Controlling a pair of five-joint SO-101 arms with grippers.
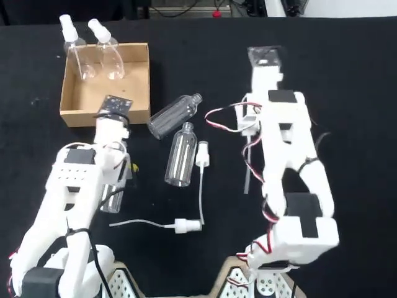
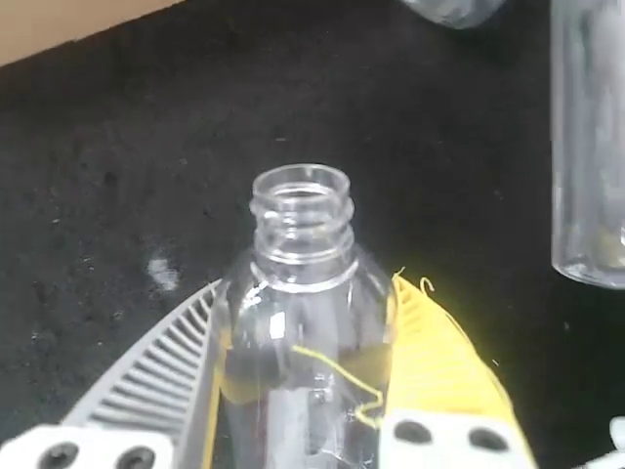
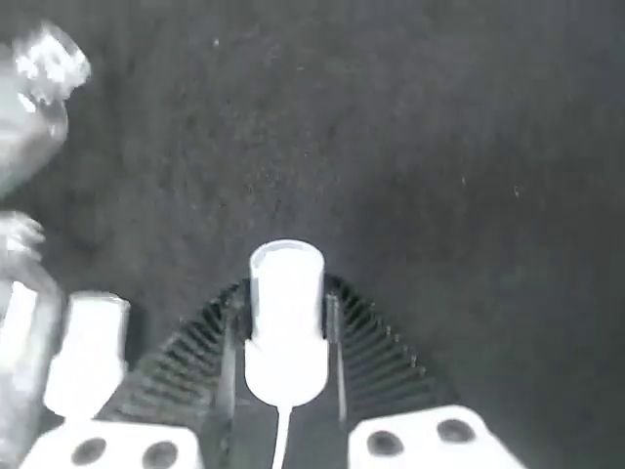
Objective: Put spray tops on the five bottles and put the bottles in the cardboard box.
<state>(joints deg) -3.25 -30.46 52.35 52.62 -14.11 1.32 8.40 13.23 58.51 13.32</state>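
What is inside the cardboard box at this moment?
Two clear bottles with white spray tops lie at the far wall of the cardboard box, tops sticking out over it. The rest shows brown floor. The left arm covers part of the near wall.

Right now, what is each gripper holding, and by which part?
Left gripper: an uncapped bottle, gripped on its shoulder below the neck. Right gripper: a spray top, gripped around its head.

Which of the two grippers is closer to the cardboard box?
Left. The left gripper, clamped on an uncapped bottle, sits just by the cardboard box; the right gripper, holding a spray top, is farther off, past the loose bottles.
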